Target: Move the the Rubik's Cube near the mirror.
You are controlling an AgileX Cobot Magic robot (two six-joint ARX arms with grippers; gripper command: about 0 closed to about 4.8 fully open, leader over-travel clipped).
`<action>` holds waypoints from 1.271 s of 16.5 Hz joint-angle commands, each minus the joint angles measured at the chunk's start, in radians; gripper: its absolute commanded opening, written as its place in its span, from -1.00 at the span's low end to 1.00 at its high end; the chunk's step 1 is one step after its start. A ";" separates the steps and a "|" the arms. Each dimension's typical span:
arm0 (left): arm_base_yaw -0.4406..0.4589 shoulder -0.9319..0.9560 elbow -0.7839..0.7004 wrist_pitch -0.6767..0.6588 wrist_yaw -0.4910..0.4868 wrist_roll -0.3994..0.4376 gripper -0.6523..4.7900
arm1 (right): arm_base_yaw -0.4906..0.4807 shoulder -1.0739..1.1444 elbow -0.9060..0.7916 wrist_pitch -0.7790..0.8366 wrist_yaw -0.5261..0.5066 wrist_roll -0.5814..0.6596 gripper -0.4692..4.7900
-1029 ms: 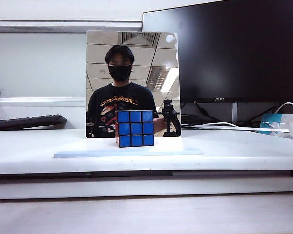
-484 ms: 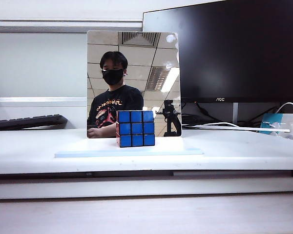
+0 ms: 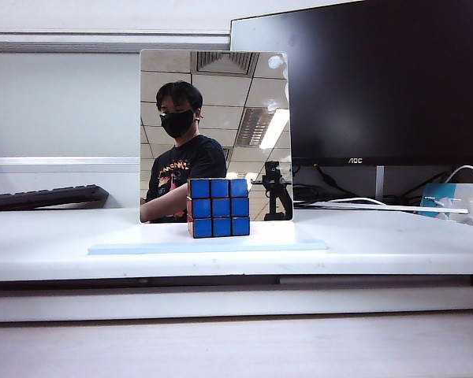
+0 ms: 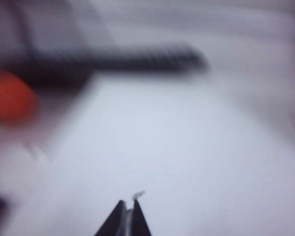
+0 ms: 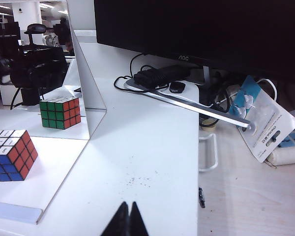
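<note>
Exterior view faces the mirror (image 3: 213, 134) head-on, low; right wrist view shares it obliquely — left wrist view blurred.

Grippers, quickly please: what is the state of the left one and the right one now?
Left gripper: shut, holding nothing, over the white table.
Right gripper: shut, holding nothing, apart from the Rubik's Cube.

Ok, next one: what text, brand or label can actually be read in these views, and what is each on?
"AOC": on the lower bezel of the black monitor, readable in the exterior view and also in the right wrist view.
Print on the packaging card beside the monitor: too small to read.
Print on the shirt reflected in the mirror: not legible.
Left wrist view: too blurred, no text.
</note>
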 commanded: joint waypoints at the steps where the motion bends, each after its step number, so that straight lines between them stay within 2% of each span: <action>1: 0.035 0.000 0.002 0.118 0.017 0.007 -0.68 | 0.000 0.000 0.002 0.014 0.000 0.005 -0.82; 6: 0.034 0.000 0.002 0.080 0.121 0.097 -0.68 | 0.000 0.000 0.002 0.014 0.000 0.005 -0.82; 19: 0.034 0.000 0.002 0.079 0.123 0.096 -0.68 | 0.000 0.000 0.002 0.014 0.000 0.005 -0.82; 21: 0.034 0.000 0.002 0.079 0.123 0.096 -0.68 | -0.048 0.000 -0.001 0.013 -0.001 0.009 -0.82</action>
